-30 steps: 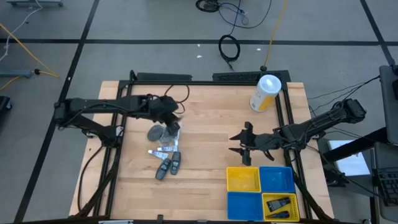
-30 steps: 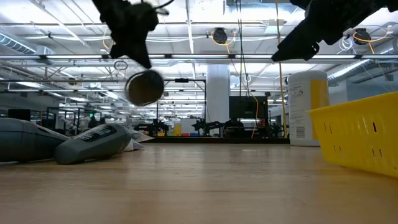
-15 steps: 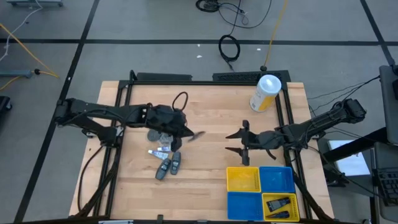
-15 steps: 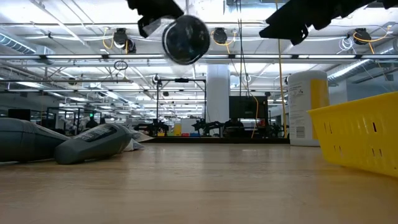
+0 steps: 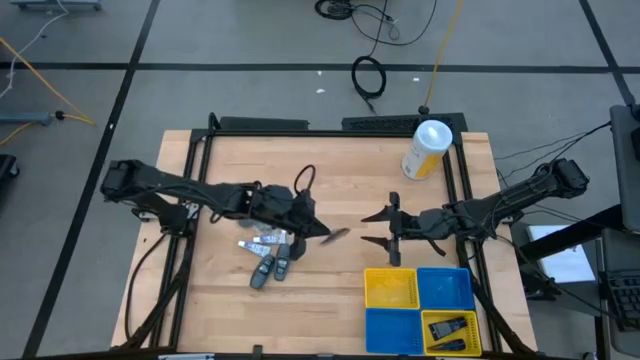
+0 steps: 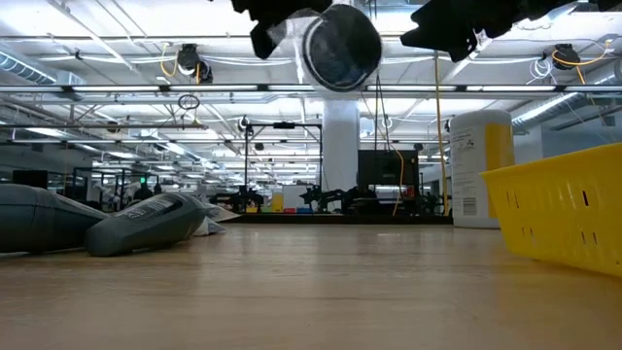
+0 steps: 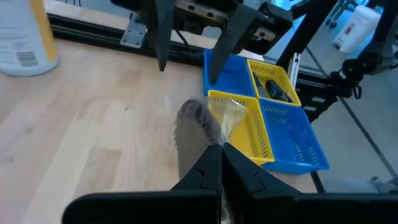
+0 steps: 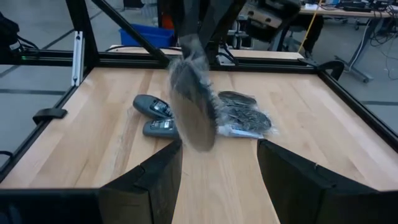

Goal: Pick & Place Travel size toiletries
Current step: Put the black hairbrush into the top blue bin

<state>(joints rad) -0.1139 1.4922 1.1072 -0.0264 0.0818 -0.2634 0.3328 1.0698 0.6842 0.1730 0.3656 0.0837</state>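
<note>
Left gripper: I have its fingers pinched on a wrapped round piece, hanging ahead of the jaws, clear of the table.
Right gripper: jaws spread wide, empty, facing the carried piece.
Done: two dark items lie in the yellow-and-blue bins.
Left: the pile behind my left jaws waits, I judge.

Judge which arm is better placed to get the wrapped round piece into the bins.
Right, probably by handover. The left gripper holds the wrapped round piece by its clear wrap above mid-table. The right gripper waits open, facing it, right beside the yellow and blue bins; the left arm is already stretched far.
</note>
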